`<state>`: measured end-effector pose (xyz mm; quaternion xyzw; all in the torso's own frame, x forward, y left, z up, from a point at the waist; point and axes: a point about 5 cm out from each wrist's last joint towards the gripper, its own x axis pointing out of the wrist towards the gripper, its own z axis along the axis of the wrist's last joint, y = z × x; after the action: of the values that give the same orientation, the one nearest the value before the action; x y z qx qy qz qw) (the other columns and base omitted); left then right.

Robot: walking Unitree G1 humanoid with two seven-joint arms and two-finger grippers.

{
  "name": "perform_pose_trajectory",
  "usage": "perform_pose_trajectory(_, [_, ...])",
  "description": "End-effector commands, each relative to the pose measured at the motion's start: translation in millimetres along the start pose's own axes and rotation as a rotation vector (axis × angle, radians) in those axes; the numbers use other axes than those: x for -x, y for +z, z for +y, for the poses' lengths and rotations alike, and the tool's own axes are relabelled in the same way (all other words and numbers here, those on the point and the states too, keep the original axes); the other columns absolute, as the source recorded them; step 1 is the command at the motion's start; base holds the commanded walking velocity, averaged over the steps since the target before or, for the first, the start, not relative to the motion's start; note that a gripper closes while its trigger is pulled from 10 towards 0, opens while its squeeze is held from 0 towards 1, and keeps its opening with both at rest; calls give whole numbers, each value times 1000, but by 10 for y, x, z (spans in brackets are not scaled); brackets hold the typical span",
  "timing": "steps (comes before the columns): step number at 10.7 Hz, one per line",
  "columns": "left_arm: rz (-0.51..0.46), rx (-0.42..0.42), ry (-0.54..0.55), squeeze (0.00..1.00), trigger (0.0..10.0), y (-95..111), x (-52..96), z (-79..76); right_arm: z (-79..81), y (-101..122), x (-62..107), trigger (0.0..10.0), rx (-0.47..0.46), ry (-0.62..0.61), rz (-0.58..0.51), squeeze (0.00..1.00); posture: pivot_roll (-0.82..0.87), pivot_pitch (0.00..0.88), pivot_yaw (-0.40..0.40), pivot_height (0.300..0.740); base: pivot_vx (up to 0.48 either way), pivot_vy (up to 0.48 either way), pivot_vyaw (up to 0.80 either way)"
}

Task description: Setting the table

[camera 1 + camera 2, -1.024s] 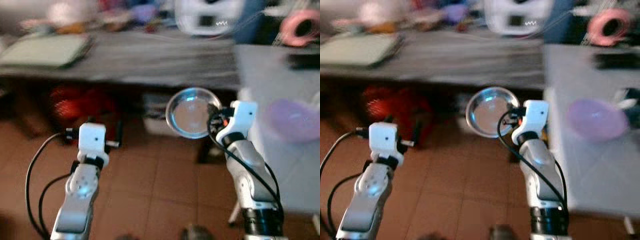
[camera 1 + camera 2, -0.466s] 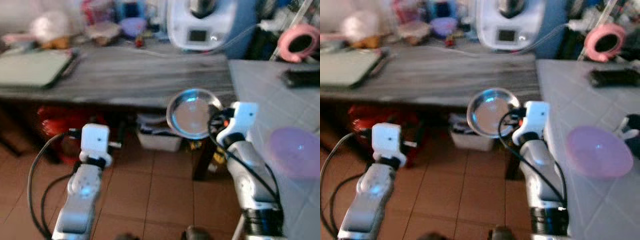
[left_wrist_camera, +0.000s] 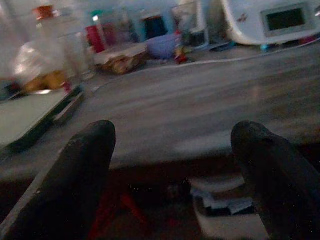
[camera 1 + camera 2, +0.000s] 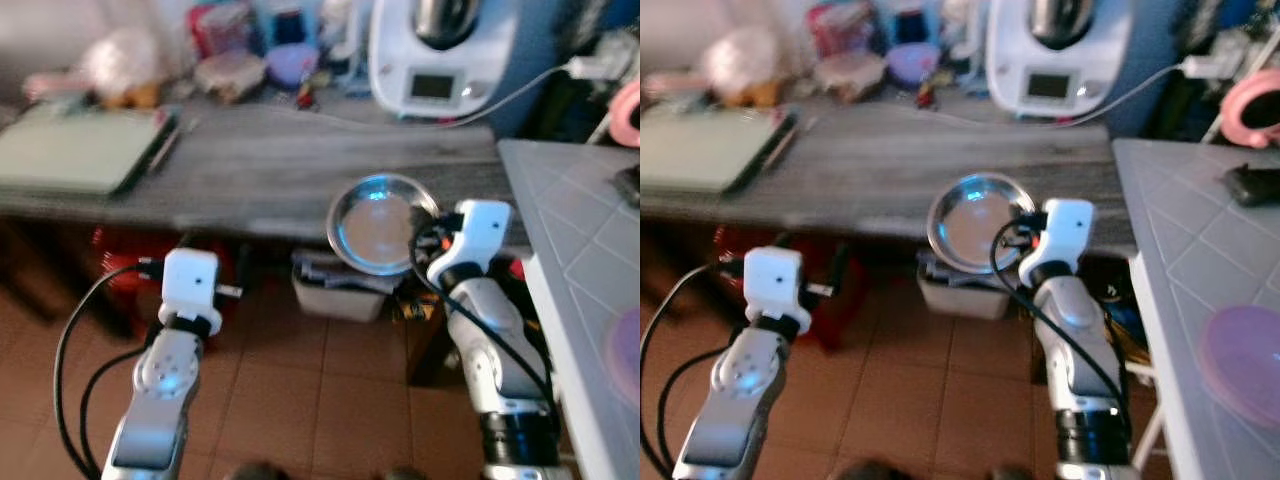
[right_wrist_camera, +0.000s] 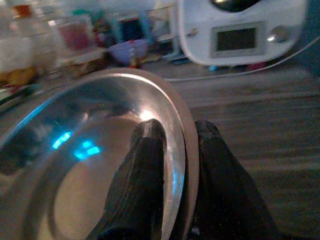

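A round steel plate (image 4: 378,222) is held upright in front of me, its hollow side facing me. My right gripper (image 5: 174,150) is shut on the plate's rim, one finger (image 5: 142,175) inside the dish and one behind it. It hangs before the edge of a long grey wooden table (image 4: 280,165). My left gripper (image 3: 172,150) is open with nothing between its wide-set fingers (image 3: 80,170), held low in front of the same table edge. A lilac plate (image 4: 1245,365) lies on the white tiled table (image 4: 1180,200) to my right.
A white kitchen machine (image 4: 445,55) with a cable stands at the back of the grey table, beside jars and a purple bowl (image 4: 290,65). A green board (image 4: 75,150) lies at the table's left. Bins (image 4: 335,285) and something red sit below. Brown tiled floor (image 4: 320,400) lies underneath.
The camera has swung left and the view has sharpened: the tiled table and lilac plate slid right. Both arms keep their pose, and the steel plate stays in my right gripper.
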<state>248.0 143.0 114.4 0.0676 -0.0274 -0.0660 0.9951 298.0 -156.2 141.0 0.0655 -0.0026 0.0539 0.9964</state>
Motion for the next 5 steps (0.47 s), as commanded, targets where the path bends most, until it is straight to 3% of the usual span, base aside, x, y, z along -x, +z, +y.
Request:
perform_pose_trajectory(1, [-10, -13, -15, 0, 10000, 19, -4, -47, -79, 18, -2, 10000, 6, -35, -6, 0, -8, 36, 34, 740, 352, 326, 0])
perform_pose_trajectory(2, [-19, -22, -18, 0, 10000, 31, -4, -52, -87, 25, -18, 10000, 10, -46, -8, 0, -8, 36, 33, 740, 409, 251, 0])
perform_pose_trajectory(4, [-21, -13, -20, 0, 10000, 35, -6, -60, -134, 16, -53, 10000, 10, -92, 2, 0, -7, 36, 30, 740, 480, 0, 0])
perform_pose_trajectory(5, [-26, 10, -25, 0, 10000, 36, 2, -74, -181, -38, -70, 10000, -34, -130, 34, 0, -4, 36, 29, 740, 480, 0, 0])
